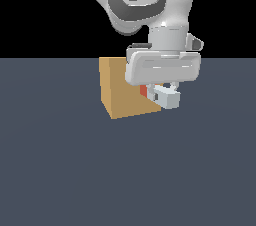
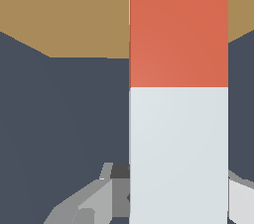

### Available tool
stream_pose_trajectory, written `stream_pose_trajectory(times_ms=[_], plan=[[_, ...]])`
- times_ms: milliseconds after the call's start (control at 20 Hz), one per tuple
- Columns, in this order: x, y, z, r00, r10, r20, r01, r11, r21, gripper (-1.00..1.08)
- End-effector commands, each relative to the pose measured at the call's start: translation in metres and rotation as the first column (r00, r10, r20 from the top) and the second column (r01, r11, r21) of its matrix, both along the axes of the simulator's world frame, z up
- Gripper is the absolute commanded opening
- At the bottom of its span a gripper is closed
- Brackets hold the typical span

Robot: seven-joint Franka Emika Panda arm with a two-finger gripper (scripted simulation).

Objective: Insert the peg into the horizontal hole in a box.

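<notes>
The claw point(image 1: 167, 90) is clamped on the peg's point(image 1: 167, 97) grey half; its red end meets the box point(image 1: 122, 95).

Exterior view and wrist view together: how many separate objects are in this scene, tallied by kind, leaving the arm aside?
Peg, red-orange and pale grey-white halves, held by the gripper: 1
Box, tan: 1
Total: 2

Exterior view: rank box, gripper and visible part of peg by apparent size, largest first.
1. gripper, the hand body; it is nearer the camera, so its lead over the box is unsure.
2. box, partly hidden behind it.
3. peg, only a short stretch shows.
</notes>
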State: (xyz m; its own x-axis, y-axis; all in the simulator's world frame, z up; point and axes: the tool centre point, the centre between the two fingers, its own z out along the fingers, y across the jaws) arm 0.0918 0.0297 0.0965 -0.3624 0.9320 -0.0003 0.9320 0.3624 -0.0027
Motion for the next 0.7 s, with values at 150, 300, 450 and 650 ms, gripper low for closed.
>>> stream_pose_trajectory(times_ms=[150,300,450,650], plan=[[-0.012,0.034,0.002,1.000,0.001,0.004,-0.001,1.000,0.000,-1.00],[-0.015,0.043,0.003,1.000,0.001,0.005,-0.001,1.000,0.000,-1.00],[-0.016,0.047,0.003,1.000,0.001,0.005,-0.001,1.000,0.000,-1.00],[-0.014,0.044,0.003,1.000,0.001,0.005,-0.001,1.000,0.000,-1.00]])
